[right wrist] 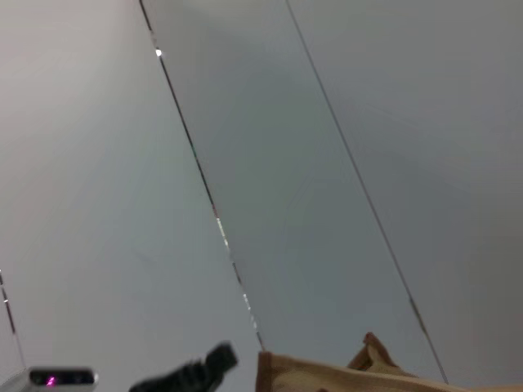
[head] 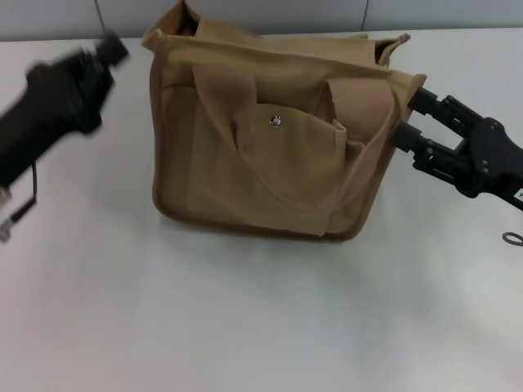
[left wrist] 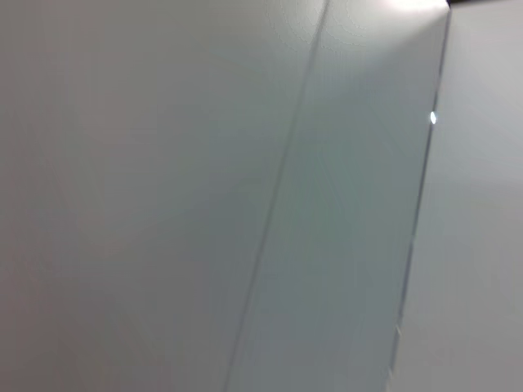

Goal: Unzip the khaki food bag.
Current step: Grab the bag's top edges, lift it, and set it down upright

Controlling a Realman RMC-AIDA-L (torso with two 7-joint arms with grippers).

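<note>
The bag [head: 270, 155] is standing upright on the white table [head: 245, 318], toward the table's far edge, with its pocket face turned to the robot. The snap [head: 275, 121] is sitting on the pocket flap at the middle of that face, and one handle is flopping down over the front, its two ends on either side of the snap. The bag's top is gaping open along the far edge, its fabric sagging. In the right wrist view only the bag's top rim [right wrist: 327, 377] is showing, against grey wall panels.

The right gripper [head: 406, 116] is reaching in at the bag's upper right corner. Its two black fingers [head: 425, 102] are spread wide apart, one above the other, with the tips at the corner fabric; they are not clamping it.

The left gripper [head: 110, 51] is hanging above the table well to the left of the bag, blurred, so the state of its fingers cannot be told. The left wrist view is showing only wall panels.
</note>
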